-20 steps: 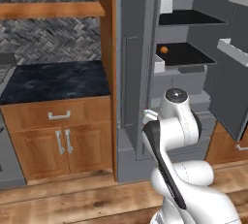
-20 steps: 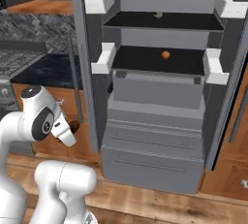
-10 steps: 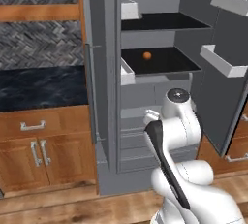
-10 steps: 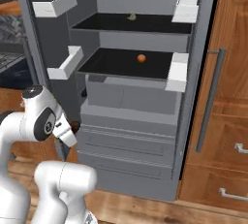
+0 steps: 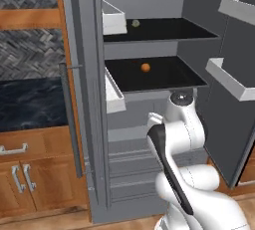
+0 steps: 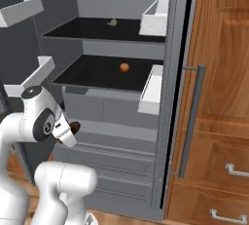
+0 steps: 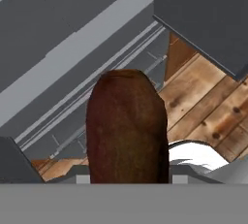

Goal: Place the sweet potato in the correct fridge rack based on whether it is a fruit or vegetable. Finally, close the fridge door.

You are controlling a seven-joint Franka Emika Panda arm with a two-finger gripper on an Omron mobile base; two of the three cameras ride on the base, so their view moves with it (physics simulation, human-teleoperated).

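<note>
The sweet potato [image 7: 127, 126], a dark brown stubby lump, stands upright in the middle of the hand view and hides the fingertips. In the right base view my gripper [image 6: 69, 131] is shut on the sweet potato [image 6: 75, 126], low in front of the open fridge's grey drawers [image 6: 116, 146]. Two black racks sit above it. The lower rack [image 6: 92, 75] carries a bright orange ball [image 6: 124, 66] and the upper rack [image 6: 82, 30] a small greenish item [image 6: 113, 22]. Both fridge doors stand open: one door [image 5: 82, 99] on the left of the left base view, the other [image 5: 234, 104] on its right.
White door bins [image 5: 113, 17] [image 5: 233, 77] jut out from both open doors beside the racks. A long door handle [image 6: 191, 121] hangs near wooden cabinets [image 6: 223, 97]. A dark counter [image 5: 30, 104] over wooden drawers lies left of the fridge. Wooden floor [image 7: 213, 106] runs below.
Both base views have shifted and the fridge looms larger and more central, so the base has driven toward it. The arm keeps its pose with the sweet potato in its grip.
</note>
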